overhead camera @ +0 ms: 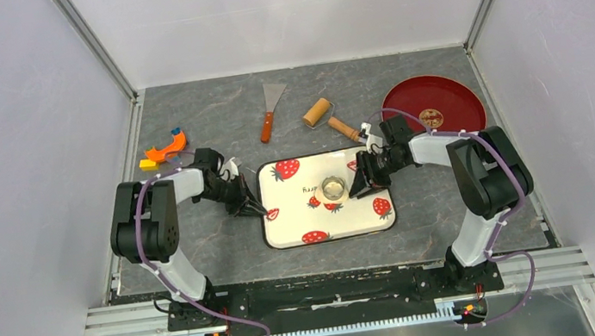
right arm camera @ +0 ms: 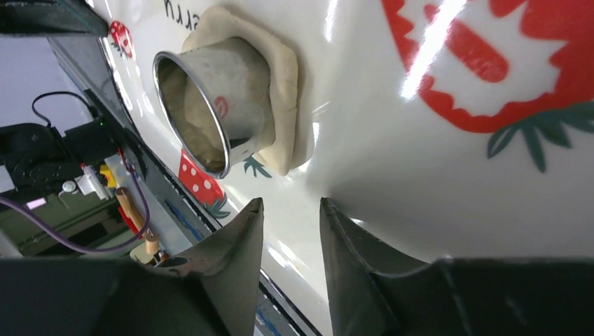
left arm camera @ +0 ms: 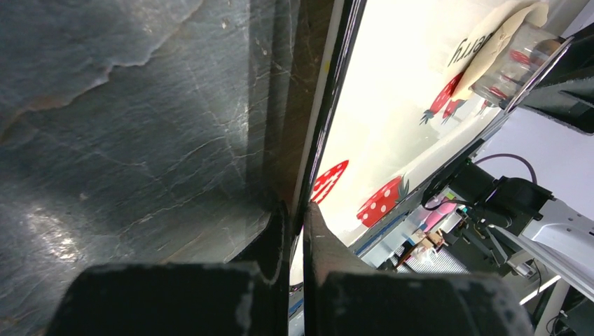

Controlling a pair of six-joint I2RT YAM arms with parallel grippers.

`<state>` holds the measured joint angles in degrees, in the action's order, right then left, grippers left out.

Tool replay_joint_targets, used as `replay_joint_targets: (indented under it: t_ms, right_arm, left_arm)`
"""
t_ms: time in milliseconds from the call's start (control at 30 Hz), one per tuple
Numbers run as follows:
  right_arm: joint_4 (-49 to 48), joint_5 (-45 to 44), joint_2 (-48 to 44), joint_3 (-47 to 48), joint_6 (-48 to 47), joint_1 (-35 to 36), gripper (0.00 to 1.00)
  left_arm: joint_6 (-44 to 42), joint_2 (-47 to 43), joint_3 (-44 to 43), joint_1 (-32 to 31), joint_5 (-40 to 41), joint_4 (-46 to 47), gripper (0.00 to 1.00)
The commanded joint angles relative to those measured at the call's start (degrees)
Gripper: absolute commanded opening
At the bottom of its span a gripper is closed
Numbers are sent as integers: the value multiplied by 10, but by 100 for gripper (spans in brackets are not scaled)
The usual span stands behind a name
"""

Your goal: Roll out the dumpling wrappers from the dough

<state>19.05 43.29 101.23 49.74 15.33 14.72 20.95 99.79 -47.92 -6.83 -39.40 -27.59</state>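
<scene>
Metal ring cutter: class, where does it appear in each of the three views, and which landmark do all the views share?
Top external: the ring cutter stands mid-tray on the strawberry-print tray.
Left wrist: the cutter is at the upper right corner, on the flattened dough.
Right wrist: the cutter is at the upper left, standing on the dough.
Shared landmark: the tray's red strawberries.

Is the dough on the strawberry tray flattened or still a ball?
Flattened: the dough lies as a thin sheet around the upright metal ring.
</scene>
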Motion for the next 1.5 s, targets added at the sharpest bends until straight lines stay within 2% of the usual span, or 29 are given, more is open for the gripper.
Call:
replay_joint_targets:
  t_ms: [0,333,500,633,800,1067,1467]
  right_arm:
    - [-21,-95,16,8,-6,1,34]
    - [-25,-79,65,34,-6,18,27]
    - [-27,-95,78,25,-13,33,18]
    - [-30,-99,91,20,-17,38,14]
    - [-34,-104,91,18,-18,38,0]
    - [-6,-132,66,35,-27,34,0]
    - [14,-107,16,34,-23,25,0]
  left_arm:
    - [41,13,22,-3,46,11,2]
    - [31,10,18,-3,49,0,2]
    - [27,9,14,-3,52,-5,2]
    - [27,14,11,-3,49,-5,2]
    - [25,14,11,-3,50,-6,2]
    - [29,9,11,-3,60,-3,2]
    - [34,3,8,-3,73,-7,2]
